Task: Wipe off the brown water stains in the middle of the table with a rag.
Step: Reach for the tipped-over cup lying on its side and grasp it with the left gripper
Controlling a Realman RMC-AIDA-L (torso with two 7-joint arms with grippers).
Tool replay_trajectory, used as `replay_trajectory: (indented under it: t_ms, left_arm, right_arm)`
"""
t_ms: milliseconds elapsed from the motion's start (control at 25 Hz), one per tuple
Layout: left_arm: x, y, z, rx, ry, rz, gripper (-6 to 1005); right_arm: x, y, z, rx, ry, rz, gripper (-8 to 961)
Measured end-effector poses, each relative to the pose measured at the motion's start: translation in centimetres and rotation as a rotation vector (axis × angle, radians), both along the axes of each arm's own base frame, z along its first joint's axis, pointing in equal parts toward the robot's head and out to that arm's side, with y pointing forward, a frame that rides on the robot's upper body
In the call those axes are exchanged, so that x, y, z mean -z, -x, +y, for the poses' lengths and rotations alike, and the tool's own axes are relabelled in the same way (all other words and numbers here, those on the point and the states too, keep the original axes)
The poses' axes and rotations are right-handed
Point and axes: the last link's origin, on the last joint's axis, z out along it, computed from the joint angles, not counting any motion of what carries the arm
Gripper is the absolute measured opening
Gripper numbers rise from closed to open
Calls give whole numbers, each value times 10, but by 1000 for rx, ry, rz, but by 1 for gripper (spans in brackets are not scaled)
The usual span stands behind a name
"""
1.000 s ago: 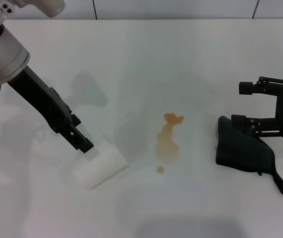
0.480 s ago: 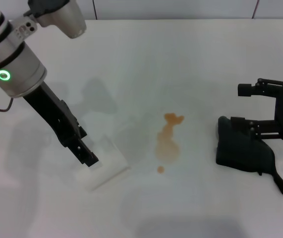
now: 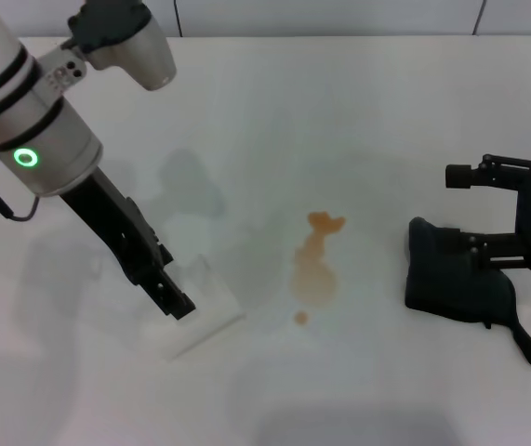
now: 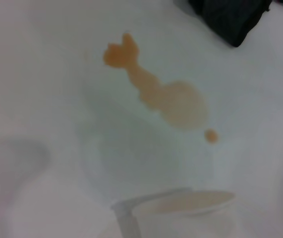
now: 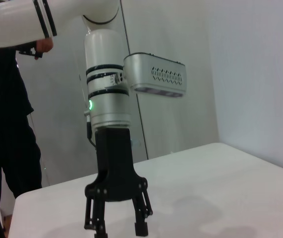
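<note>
At table's [image 3: 358, 102] right edge, right gripper [image 3: 470, 209], spread wide w/ nothing held, hovers above soft, light rag [image 3: 456, 283]; probably grab its bunched middle.

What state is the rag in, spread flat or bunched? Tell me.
Bunched. The rag lies in a lumpy heap on the table, a thin tail trailing out, with the right gripper open, its lower finger above the cloth.

table [image 3: 358, 102] smooth white, slightly glossy; rag [image 3: 456, 279] soft dark matt cloth; stains [image 3: 313, 269] translucent orange-brown liquid
</note>
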Motion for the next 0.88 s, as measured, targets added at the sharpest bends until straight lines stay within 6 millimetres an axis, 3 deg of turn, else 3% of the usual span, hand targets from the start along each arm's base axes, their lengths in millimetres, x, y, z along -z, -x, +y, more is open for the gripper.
replay_trajectory:
  t_ms: [880]
  left_arm:
    - [13, 10, -7, -35, 16, 4, 862]
  right_arm:
    - [2, -4, -5, 9, 8, 6, 827]
